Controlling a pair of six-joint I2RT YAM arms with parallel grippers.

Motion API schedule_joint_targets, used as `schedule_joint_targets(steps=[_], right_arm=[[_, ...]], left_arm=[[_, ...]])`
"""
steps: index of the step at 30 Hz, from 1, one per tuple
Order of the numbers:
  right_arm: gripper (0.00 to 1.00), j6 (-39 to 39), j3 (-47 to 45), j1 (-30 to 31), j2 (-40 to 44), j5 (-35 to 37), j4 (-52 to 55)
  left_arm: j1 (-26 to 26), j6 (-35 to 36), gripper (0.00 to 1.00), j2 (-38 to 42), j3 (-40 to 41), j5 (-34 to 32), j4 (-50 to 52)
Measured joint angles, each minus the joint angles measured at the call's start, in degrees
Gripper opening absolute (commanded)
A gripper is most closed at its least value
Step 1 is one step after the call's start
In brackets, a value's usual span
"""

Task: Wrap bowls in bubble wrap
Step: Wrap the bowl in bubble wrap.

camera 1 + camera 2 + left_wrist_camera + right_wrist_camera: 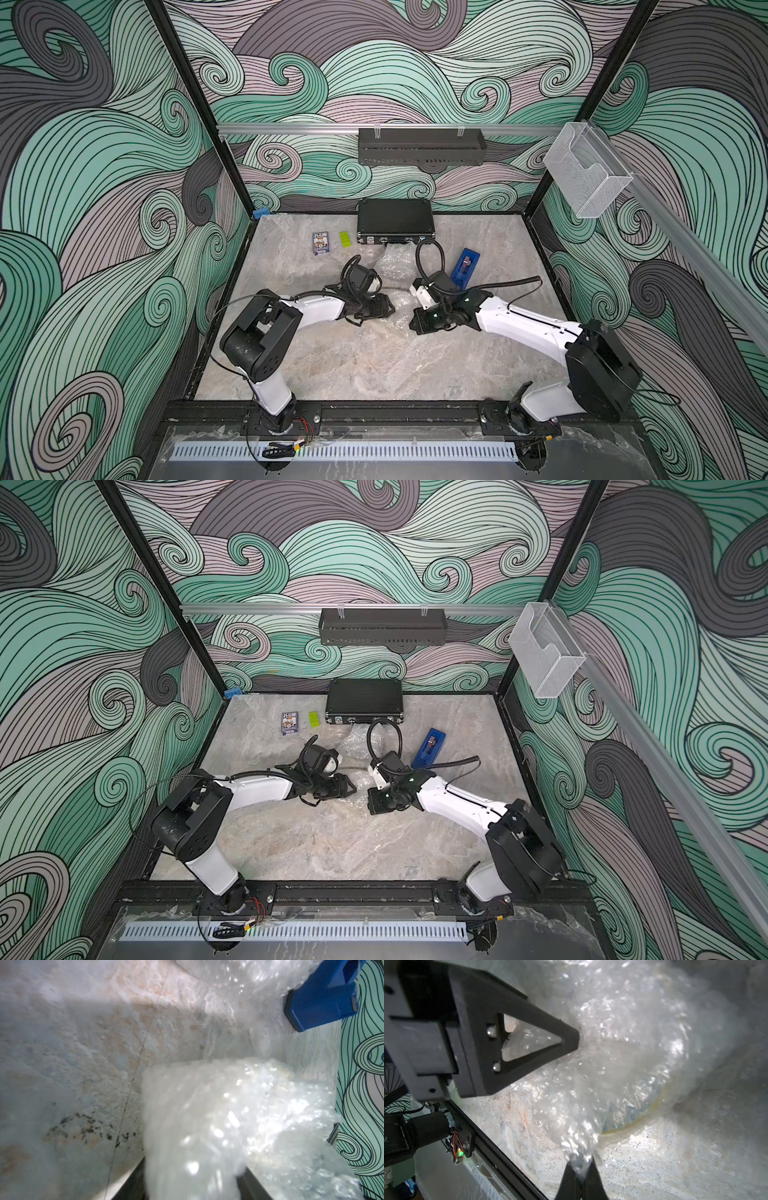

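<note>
Right pincer [578, 1176] clenched on an edge of the bubble wrap [623, 1043]; the covered bowl [633, 1113] lies just ahead, left pincer [388, 308] beyond, its grip unclear.

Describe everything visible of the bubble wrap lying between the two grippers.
The bubble wrap is a clear, shiny, crinkled plastic sheet, bunched into a loose mound on the marble-look table. A bowl with a blue pattern and yellow rim shows faintly through it. The right gripper has its jaws shut on a pinched edge. The left gripper has its jaws standing apart on either side of another bunched part; whether they squeeze it cannot be told.
</note>
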State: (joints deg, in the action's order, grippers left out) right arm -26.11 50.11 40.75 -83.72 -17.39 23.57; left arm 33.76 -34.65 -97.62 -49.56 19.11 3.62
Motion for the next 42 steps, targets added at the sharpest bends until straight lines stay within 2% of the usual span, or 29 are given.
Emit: schedule_joint_targets(steps=[7, 11, 12, 14, 15, 19, 21, 25, 27, 30, 35, 42], right_arm=[[0.00, 0.8, -2.9, -4.9, 0.5, -2.1, -0.2], [0.04, 1.1, -3.0, -7.4, 0.5, -3.2, -0.3], [0.08, 1.2, -3.0, -7.8, 0.5, -3.3, -0.3], [0.27, 1.4, -3.0, -8.4, 0.5, -3.4, -0.2], [0.32, 1.3, -2.9, -8.6, 0.5, -3.5, 0.1], [0.41, 1.8, -2.2, -9.6, 1.5, -2.8, 2.6], [0.40, 1.8, -2.0, -9.7, 4.1, -2.3, 3.7], [0.34, 1.6, -0.5, -9.6, 10.8, -2.6, 3.7], [0.29, 1.2, 1.3, -9.3, 11.1, -4.0, 2.9], [0.24, 0.1, 4.6, -8.4, 7.4, -6.0, 0.9], [0.17, -1.9, 9.1, -6.1, -3.8, -8.9, -3.4], [0.13, -2.6, 11.3, -5.5, -14.4, -6.2, -6.0]], left_arm=[[0.0, 0.6, 0.49, 0.0, 0.0, 0.4, -0.8], [0.0, 0.8, 0.44, 0.0, 0.0, 1.1, -1.4], [0.0, 0.8, 0.43, 0.0, 0.0, 1.2, -1.5], [0.0, 0.9, 0.41, 0.0, 0.0, 1.3, -1.7], [0.0, 1.0, 0.41, 0.0, 0.0, 1.3, -1.7], [0.0, 1.0, 0.40, 0.0, 0.0, 1.3, -1.7], [-0.1, 1.0, 0.39, 0.0, 0.0, 1.3, -1.7], [-0.1, 1.0, 0.39, 0.0, 0.0, 1.6, -1.7], [-0.2, 1.0, 0.39, 0.0, 0.0, 1.7, -1.7], [-0.3, 1.0, 0.38, 0.0, 0.0, 1.8, -1.7], [-0.3, 1.0, 0.38, 0.0, 0.0, 1.9, -1.7], [-0.3, 1.0, 0.38, 0.0, 0.0, 1.9, -1.7]])
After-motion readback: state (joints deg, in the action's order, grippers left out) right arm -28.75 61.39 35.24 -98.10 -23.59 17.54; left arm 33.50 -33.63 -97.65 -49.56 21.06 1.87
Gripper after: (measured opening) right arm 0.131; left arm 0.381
